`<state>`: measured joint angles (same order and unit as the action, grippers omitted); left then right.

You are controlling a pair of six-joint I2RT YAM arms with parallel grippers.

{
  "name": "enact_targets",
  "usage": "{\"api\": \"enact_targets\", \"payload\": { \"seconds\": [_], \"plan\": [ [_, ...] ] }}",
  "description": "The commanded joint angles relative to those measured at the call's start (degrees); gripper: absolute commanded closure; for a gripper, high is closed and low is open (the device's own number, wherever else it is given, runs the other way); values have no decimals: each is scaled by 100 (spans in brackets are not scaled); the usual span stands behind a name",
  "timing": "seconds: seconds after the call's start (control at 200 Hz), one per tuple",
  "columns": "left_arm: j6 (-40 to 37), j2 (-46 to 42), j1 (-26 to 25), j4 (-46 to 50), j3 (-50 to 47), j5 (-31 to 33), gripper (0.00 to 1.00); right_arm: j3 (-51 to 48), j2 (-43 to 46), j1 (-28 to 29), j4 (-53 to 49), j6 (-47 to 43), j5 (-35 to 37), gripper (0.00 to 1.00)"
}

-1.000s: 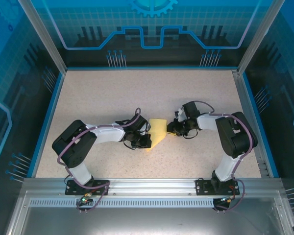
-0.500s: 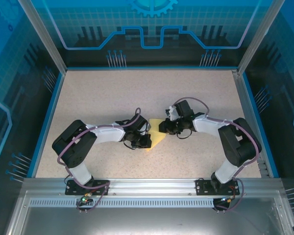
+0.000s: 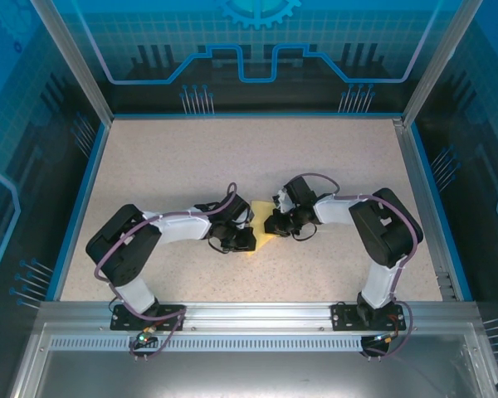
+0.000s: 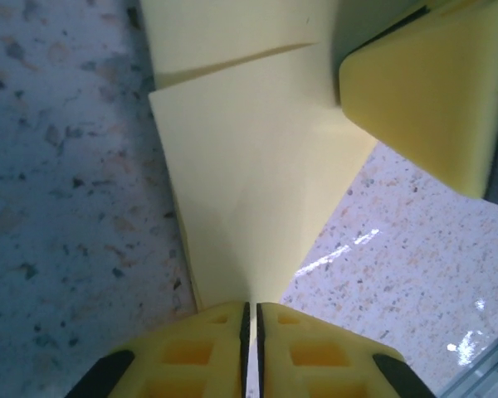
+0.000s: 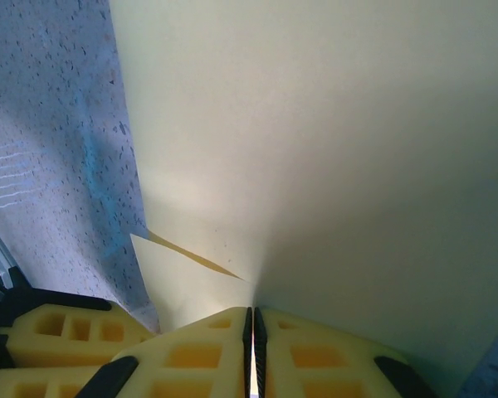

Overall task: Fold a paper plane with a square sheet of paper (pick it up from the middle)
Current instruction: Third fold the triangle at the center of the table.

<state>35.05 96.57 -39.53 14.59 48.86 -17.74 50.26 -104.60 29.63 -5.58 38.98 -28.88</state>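
Folding stage: we judge the paper sheet (image 4: 249, 182) partly folded. The left wrist view shows layered flaps and a slanting crease, but no dart shape yet.
Sheet position: it lies near the middle of the table (image 3: 166, 166), a little toward the table's near edge.
Left gripper (image 4: 251, 308): just left of the table's middle, jaws pinched together on a pointed corner of the sheet.
Right gripper (image 5: 251, 313): just right of the table's middle, jaws closed on the sheet's edge, with the paper spreading broad ahead of them.
Risk, tearing: we have two grips on one thin sheet, so arms pulling apart or twisting against each other could rip or crumple it.
Risk, slipping: each pinch holds little paper, so a tug could free it and the fold could spring open.
Risk, skewed crease: if the layers shift under pressure, we could set a crooked line and spoil the plane's symmetry.
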Motion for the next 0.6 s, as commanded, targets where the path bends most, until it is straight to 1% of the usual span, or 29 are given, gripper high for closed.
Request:
{"api": "enact_targets", "payload": {
  "seconds": [0.0,0.12,0.285,0.445,0.595],
  "plan": [
    [299,-440,7,221,246,19,83,-34,-301,50,-234,-46,476,87],
    [378,-545,12,77,304,-279,80,-19,-296,52,-294,-79,518,87],
    [442,-214,12,-129,313,-723,81,-17,-306,52,-303,-71,533,87],
    [467,142,13,-124,181,-686,82,-25,-297,51,-316,-68,551,87],
    [477,300,14,-88,-31,-643,83,-20,-266,39,-373,-92,598,87]
  ]
}}
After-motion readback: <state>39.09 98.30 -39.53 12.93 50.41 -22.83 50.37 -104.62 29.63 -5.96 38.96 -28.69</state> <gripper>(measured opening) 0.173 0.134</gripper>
